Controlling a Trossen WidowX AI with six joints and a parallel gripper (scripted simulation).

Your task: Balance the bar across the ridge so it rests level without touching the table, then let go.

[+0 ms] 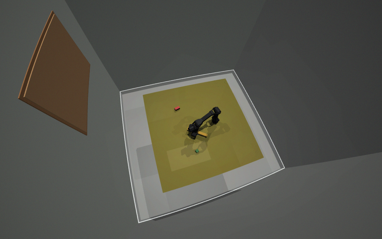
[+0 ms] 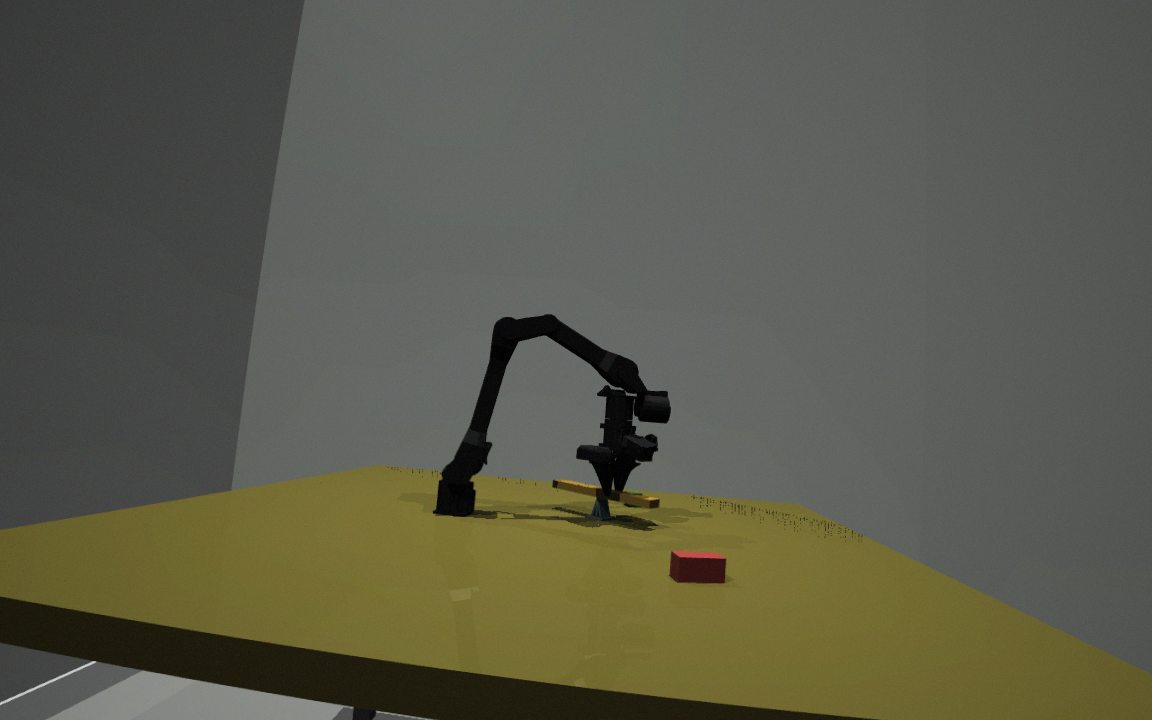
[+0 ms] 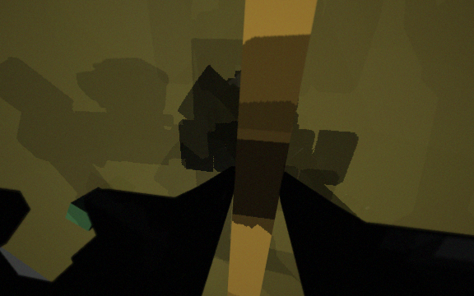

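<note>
Yellow table [image 2: 294, 573] below; my gripper [image 3: 257, 173] clamps the bar [image 3: 262, 123] mid-length, its long axis crossing the ridge [image 2: 599, 509] directly beneath me.

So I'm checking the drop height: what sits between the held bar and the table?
In the exterior view, the small blue-grey ridge stands on the table right under the bar, which the claw grips near its middle.

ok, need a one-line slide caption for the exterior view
Gripper shut on the orange bar, holding it across the small ridge on the yellow table; red block nearby.
</note>
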